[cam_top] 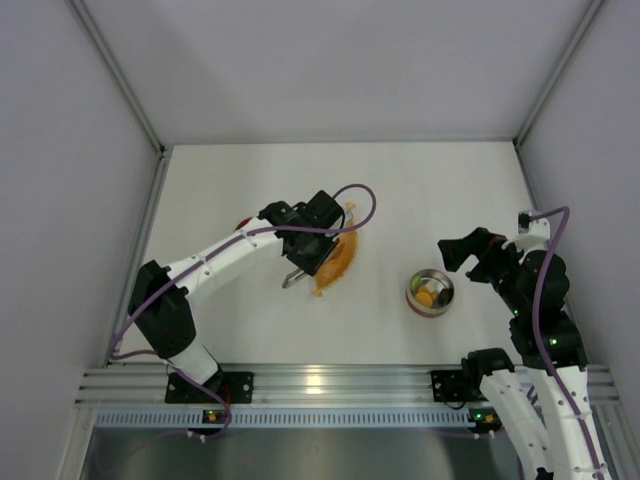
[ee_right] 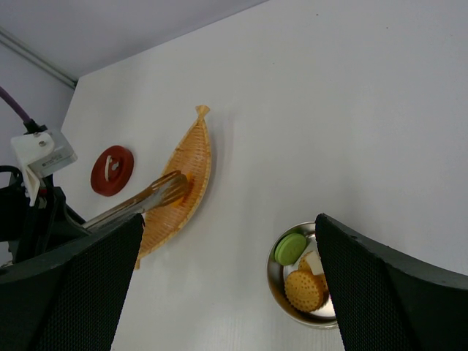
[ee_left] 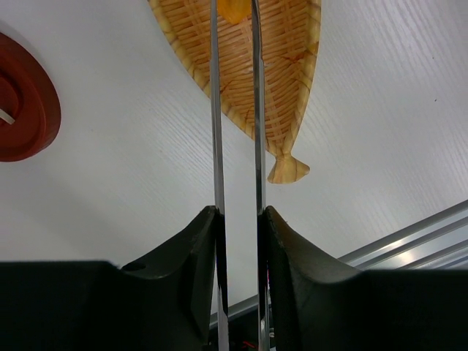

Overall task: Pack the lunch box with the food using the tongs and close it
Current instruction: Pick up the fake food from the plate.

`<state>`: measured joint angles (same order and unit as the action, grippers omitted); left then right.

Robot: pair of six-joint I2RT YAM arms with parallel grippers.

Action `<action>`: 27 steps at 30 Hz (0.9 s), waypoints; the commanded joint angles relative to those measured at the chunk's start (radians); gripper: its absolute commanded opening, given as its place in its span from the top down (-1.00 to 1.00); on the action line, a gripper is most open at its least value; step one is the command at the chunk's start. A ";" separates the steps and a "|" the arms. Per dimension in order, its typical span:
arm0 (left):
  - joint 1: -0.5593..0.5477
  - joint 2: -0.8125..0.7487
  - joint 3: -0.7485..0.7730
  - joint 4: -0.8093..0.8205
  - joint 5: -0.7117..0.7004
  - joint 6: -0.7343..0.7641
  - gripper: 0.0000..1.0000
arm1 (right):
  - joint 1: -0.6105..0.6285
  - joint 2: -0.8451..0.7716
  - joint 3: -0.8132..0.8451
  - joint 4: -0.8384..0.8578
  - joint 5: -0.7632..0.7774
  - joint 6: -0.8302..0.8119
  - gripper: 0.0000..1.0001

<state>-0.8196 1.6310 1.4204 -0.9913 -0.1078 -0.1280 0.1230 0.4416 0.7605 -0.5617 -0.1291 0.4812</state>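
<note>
- The left gripper [ee_left: 238, 216] has its fingers pressed against the outer sides of the long thin silver metal tongs [ee_left: 218, 110], pinching the two narrow arms between them.
- The tongs arms run nearly parallel, with a narrow gap, out over the orange woven leaf-shaped tray [ee_left: 281, 66].
- The tray lies near the centre of the tabletop, its stem ends pointing toward the near and far edges.
- One orange food piece [ee_left: 234, 9] lies on the tray between the tongs arms near their tips. Whether the tips touch it cannot be told.
- The round red lid [ee_left: 25, 110] with a white squiggle lies flat on the tabletop, beside the tray on the side toward the left edge, apart from it.
- The small round steel lunch box [cam_top: 412, 300] with a reddish band stands uncovered on the right half of the tabletop, toward the near edge and well apart from the tray.
- The lunch box holds a green round piece [ee_right: 290, 247], an orange round piece [ee_right: 303, 290] and a white-topped piece [ee_right: 314, 262].
- The right gripper [ee_right: 230, 227] hangs beside the lunch box, toward the right edge, its fingers spread wide.
</note>
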 commanded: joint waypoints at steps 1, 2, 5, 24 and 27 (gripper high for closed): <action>0.002 -0.053 0.054 -0.012 -0.004 -0.018 0.42 | -0.011 0.003 0.017 0.037 -0.004 -0.003 -0.99; 0.002 -0.057 0.057 -0.010 -0.021 -0.022 0.44 | -0.011 0.005 0.016 0.037 -0.004 -0.003 -0.99; 0.002 -0.065 0.075 -0.007 -0.024 -0.032 0.46 | -0.011 0.005 0.019 0.039 -0.004 -0.001 -0.99; 0.002 -0.049 0.080 -0.026 -0.032 -0.039 0.41 | -0.011 0.016 0.022 0.045 -0.007 -0.001 -0.99; 0.002 -0.042 0.069 -0.026 -0.038 -0.041 0.39 | -0.011 0.017 0.020 0.045 -0.009 -0.001 -0.99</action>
<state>-0.8192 1.6093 1.4754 -1.0008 -0.1257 -0.1589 0.1234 0.4515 0.7605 -0.5610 -0.1299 0.4816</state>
